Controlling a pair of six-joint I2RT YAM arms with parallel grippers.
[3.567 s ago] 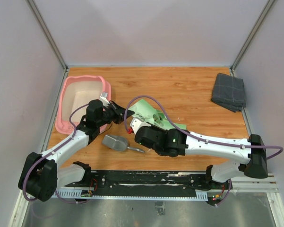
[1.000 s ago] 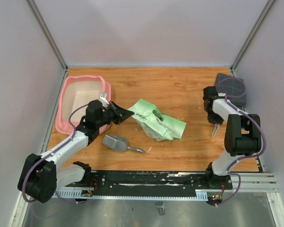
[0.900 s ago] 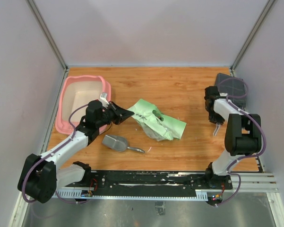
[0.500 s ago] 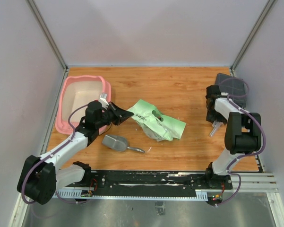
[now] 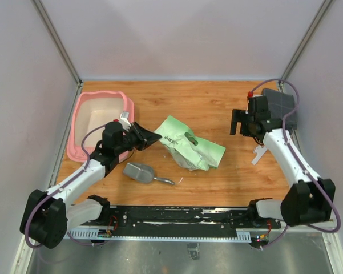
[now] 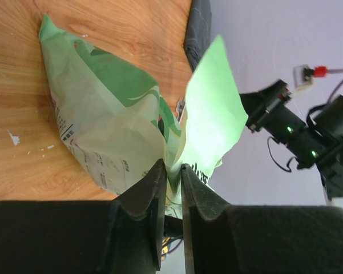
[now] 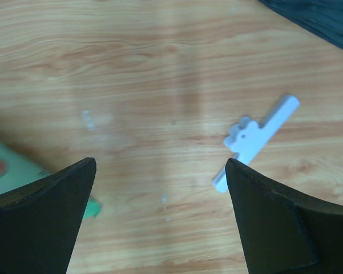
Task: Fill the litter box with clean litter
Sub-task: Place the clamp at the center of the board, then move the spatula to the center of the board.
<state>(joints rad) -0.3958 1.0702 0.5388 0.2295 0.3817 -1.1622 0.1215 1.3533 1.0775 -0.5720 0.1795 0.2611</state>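
Wood-grain table (image 5: 217, 103): orange, smooth, walled by pale lilac panels.
box (image 5: 74, 128): far left of the table; pink plastic, stiff, rounded corners, wide rim, cream inside. No grains showed in it from above, so I judged the filling not yet begun.
litter: none in sight (I took it to be inside the bag). Loose grains would pour, shift their weight and scatter if tipped fast.
bag (image 5: 188, 145) (image 6: 103, 114): light green printed film, thin and crinkled, slumped mid-table, right of the box and apart from it. Soft, floppy, likely slick; bottom-heavy if full.
left gripper (image 5: 151, 138) (image 6: 171, 168): fingers nearly together, clamped on a thin flap of the bag, film pinched between them.
hold: one layer of film could slip or tear under load. I judged a folded edge near the mouth safer, with a second hold low on the bag for tipping.
right gripper (image 5: 239, 123) (image 7: 160, 165): fingers wide apart, nothing between them, hanging over bare wood on the right side, near the cloth.
scoop (image 5: 140, 171): grey metal, rigid, lying beside my left arm toward the near edge, touched by neither gripper.
cloth (image 5: 282, 108): dark grey, folded, soft, far-right corner.
white piece (image 5: 258, 155) (image 7: 257, 140): small flat bit on the wood below the right gripper; what it was I could not tell.
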